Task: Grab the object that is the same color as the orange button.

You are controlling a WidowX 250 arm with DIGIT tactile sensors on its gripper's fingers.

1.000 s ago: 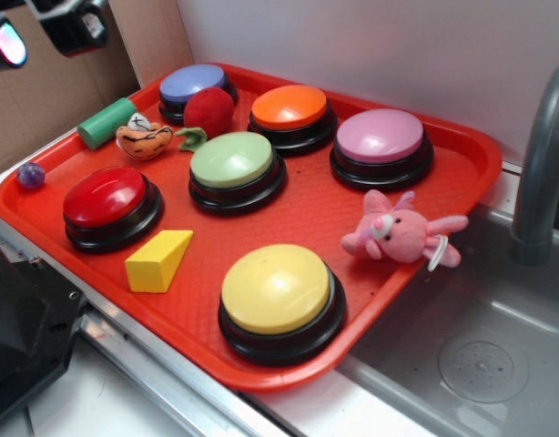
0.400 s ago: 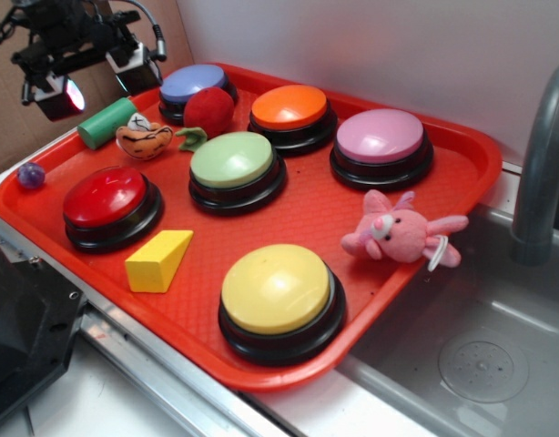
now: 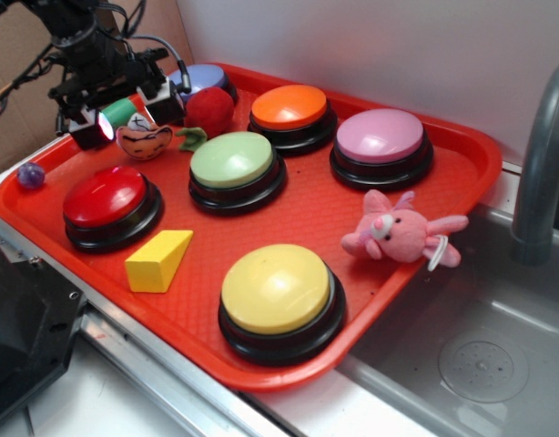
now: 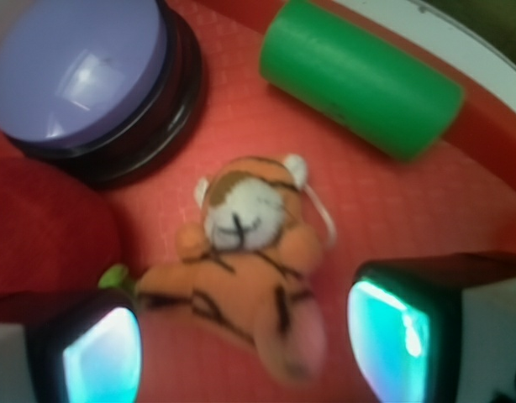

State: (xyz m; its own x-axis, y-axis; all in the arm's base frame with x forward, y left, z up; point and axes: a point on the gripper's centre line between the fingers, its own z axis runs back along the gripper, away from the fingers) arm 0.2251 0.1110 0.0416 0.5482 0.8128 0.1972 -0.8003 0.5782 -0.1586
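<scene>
1. Exterior: gripper (image 3: 127, 116) hangs over the tray's (image 3: 462, 150) far-left corner, right above the tiger toy (image 3: 145, 141), fingers spread and empty. Toy lies between green cylinder (image 3: 118, 111) and red fuzzy ball (image 3: 209, 109), well left of the orange button (image 3: 289, 106).
2. Wrist: toy (image 4: 241, 260) sits between the two pads (image 4: 98, 357), head toward purple button (image 4: 77, 67). Drop straight down, centre on the body, close without pinching the ball at left.
</scene>
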